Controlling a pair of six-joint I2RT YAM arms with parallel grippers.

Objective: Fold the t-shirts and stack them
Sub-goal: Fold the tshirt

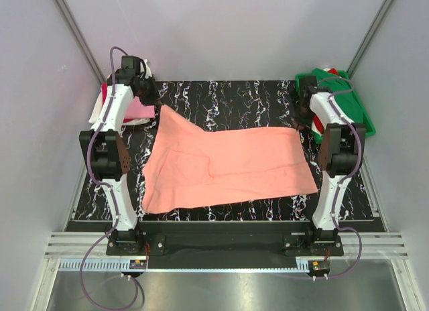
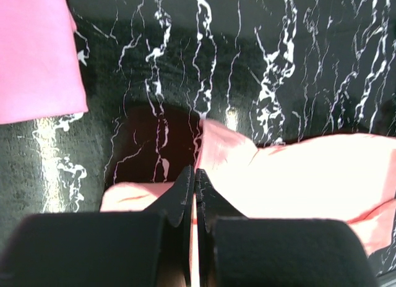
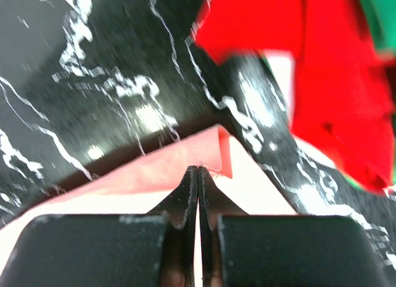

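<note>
The salmon-peach t-shirt [image 1: 228, 165] lies spread across the middle of the black marbled table. My left gripper [image 1: 155, 104] is shut on its far-left corner and holds that corner raised off the table. In the left wrist view the fingers [image 2: 195, 172] pinch the cloth [image 2: 297, 175]. My right gripper [image 1: 300, 123] is shut on the far-right corner, low over the table. In the right wrist view the jaws [image 3: 197, 169] clamp the hemmed edge [image 3: 154, 169]. A bright pink t-shirt [image 1: 137, 110] lies at the far left and shows in the left wrist view [image 2: 37, 52].
A green plastic tray [image 1: 355, 110] stands at the far right behind the right arm. A red t-shirt [image 3: 334, 83] with white cloth [image 3: 281, 70] under it spills from it, close to the right gripper. Grey walls enclose the table.
</note>
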